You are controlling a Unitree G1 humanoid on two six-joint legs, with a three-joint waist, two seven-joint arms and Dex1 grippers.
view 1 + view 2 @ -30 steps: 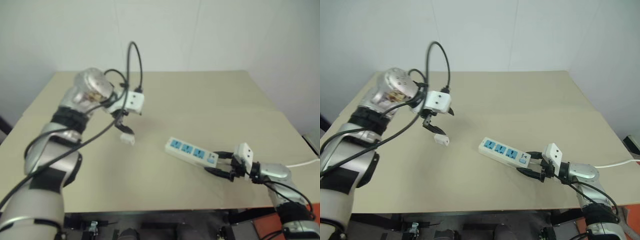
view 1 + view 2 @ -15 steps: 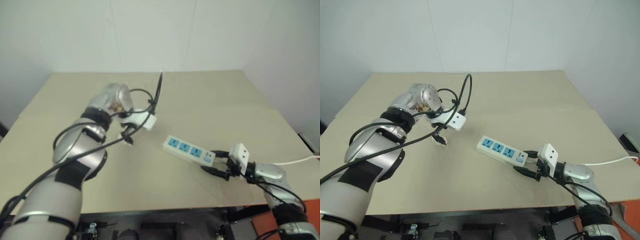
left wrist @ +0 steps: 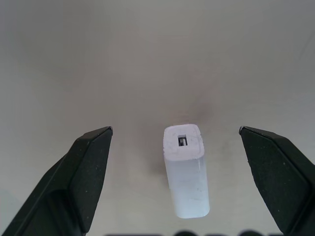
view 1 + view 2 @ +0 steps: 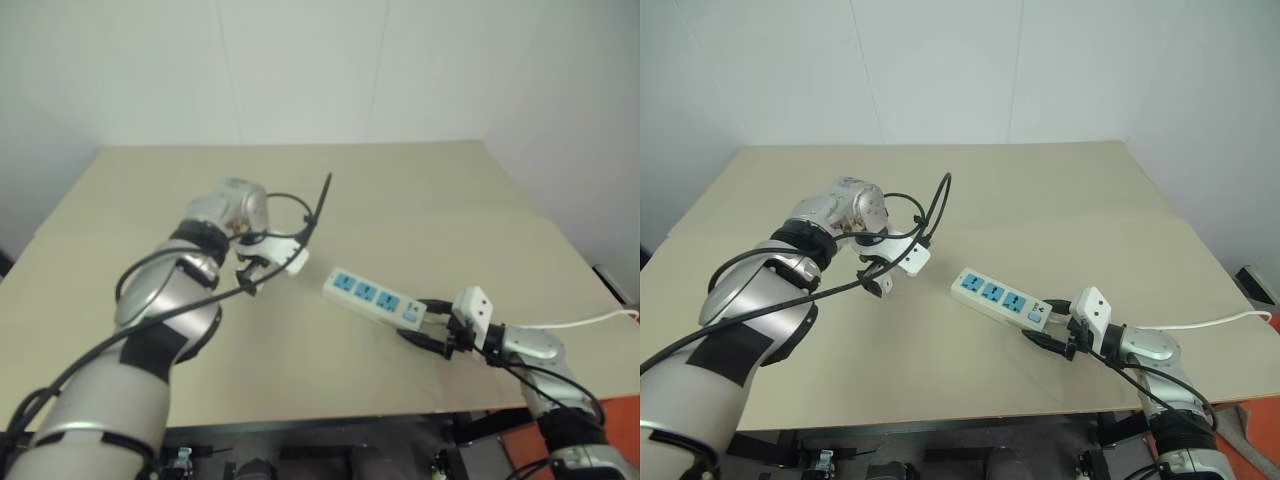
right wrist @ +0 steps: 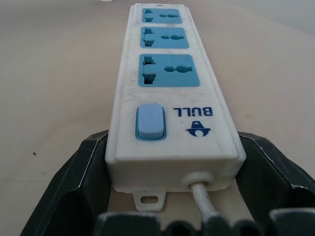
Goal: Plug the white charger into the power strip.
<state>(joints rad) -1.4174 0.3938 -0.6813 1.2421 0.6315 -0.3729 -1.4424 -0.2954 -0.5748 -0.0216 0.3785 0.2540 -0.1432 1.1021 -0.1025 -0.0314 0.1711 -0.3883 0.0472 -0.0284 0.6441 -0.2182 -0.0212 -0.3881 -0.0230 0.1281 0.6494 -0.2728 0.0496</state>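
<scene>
Left wrist view shows the white charger [image 3: 185,169] between the left gripper's [image 3: 174,135] spread fingers, untouched.

The left arm is bent at the elbow, its wrist turned steeply down, and the left gripper [image 4: 877,281] is held with its fingers [image 3: 86,172] spread wide. The right arm is stretched low and nearly level, the right gripper [image 4: 1058,329] closed around the end of the power strip [image 5: 167,86].

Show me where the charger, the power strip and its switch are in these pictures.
charger [image 3: 186,172]: left wrist view, its long white side.
power strip [image 5: 164,83]: right wrist view, nearest blue socket.
switch [image 5: 150,121]: right wrist view, middle of the blue button.
</scene>
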